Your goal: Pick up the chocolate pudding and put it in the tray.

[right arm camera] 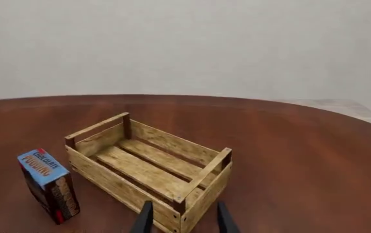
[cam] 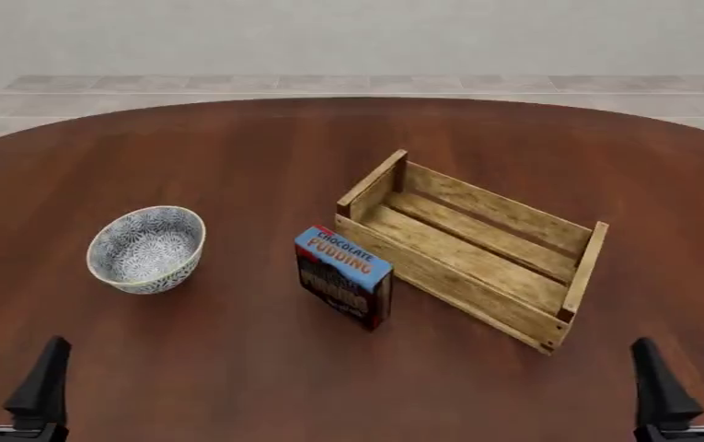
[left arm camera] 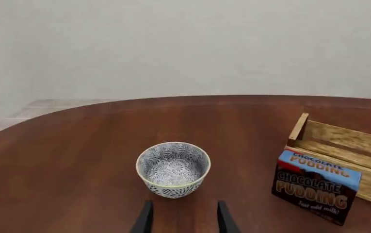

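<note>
The chocolate pudding point(cam: 344, 276) is a small carton with a light-blue top and dark sides, standing upright on the table near the middle, just left of the tray point(cam: 475, 247). It also shows in the wrist views as the pudding point(left arm camera: 316, 185) and the pudding point(right arm camera: 49, 185). The tray point(right arm camera: 148, 171) is an oblong wooden-slat crate, with nothing inside; its end point(left arm camera: 342, 155) shows in the left wrist view. My left gripper point(cam: 8, 379) stands open at the near left edge, far from the carton. My right gripper point(cam: 686, 376) stands open at the near right, holding nothing.
A round blue-white patterned bowl point(cam: 146, 248) stands left of the carton, directly ahead of my left gripper point(left arm camera: 184, 218). The dark wooden table point(cam: 266, 147) is oval, with a tiled floor and pale wall beyond its far edge.
</note>
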